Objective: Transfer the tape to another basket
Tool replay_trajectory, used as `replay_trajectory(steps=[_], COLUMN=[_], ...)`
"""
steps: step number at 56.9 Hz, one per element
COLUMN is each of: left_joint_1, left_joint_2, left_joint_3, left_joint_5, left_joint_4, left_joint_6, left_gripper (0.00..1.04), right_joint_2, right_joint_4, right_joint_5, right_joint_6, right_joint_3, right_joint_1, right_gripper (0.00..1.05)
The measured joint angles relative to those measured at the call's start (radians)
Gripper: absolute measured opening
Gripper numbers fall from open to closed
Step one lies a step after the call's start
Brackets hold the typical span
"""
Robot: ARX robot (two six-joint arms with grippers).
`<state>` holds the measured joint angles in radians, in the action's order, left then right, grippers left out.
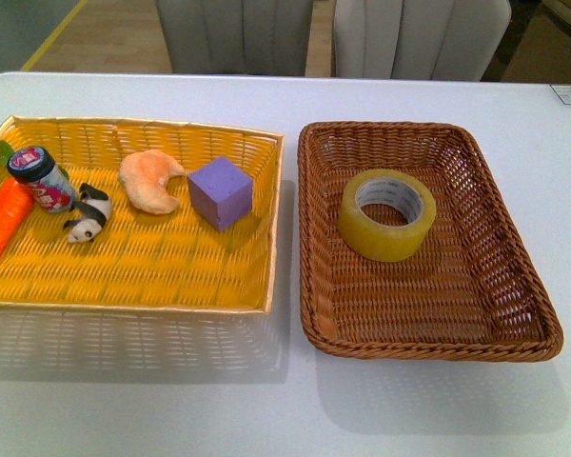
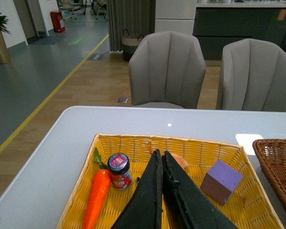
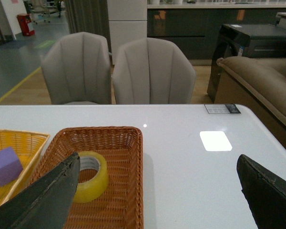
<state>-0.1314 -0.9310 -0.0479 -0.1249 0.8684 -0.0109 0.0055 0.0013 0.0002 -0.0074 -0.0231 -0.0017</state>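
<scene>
Brown wicker basket (image 1: 514, 314) sits nearest the front camera on the white worktop (image 1: 266, 419), just right of the yellow basket (image 1: 124, 286), narrow gap between them. Tape (image 1: 387, 214) lies flat inside the brown basket, toward its far half, core hole facing up; also seen in the right wrist view (image 3: 89, 175). Yellow basket holds a carrot (image 1: 2, 222), a small jar (image 1: 41, 178), a panda figure (image 1: 88, 213), a croissant-shaped piece (image 1: 150, 179) and a purple cube (image 1: 221, 192). Left claw (image 2: 161, 153) has fingers pressed together, holding nothing, above the yellow basket. Right claw (image 3: 158, 191) is spread wide, empty, above the worktop near the brown basket. Two grey chairs (image 1: 419, 38) stand behind the worktop.
</scene>
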Motion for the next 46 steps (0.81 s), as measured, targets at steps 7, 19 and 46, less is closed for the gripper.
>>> replay_trajectory(steps=[7, 19, 46], left_joint_1=[0.025, 0.127, 0.127], left_joint_2=[0.101, 0.292, 0.602], left_joint_3=[0.016, 0.034, 0.034], left_joint_5=[0.024, 0.121, 0.125], left_joint_4=[-0.082, -0.248, -0.539], left_joint_6=[0.000, 0.001, 0.001], left_gripper=[0.02, 0.02, 0.02], right_joint_2=[0.000, 0.000, 0.000], right_joint_4=[0.000, 0.000, 0.000], right_joint_5=[0.000, 0.000, 0.000], right_joint_6=[0.000, 0.000, 0.000], right_joint_3=[0.000, 0.000, 0.000], right_joint_1=[0.000, 0.000, 0.000], right_gripper=[0.96, 0.96, 0.96])
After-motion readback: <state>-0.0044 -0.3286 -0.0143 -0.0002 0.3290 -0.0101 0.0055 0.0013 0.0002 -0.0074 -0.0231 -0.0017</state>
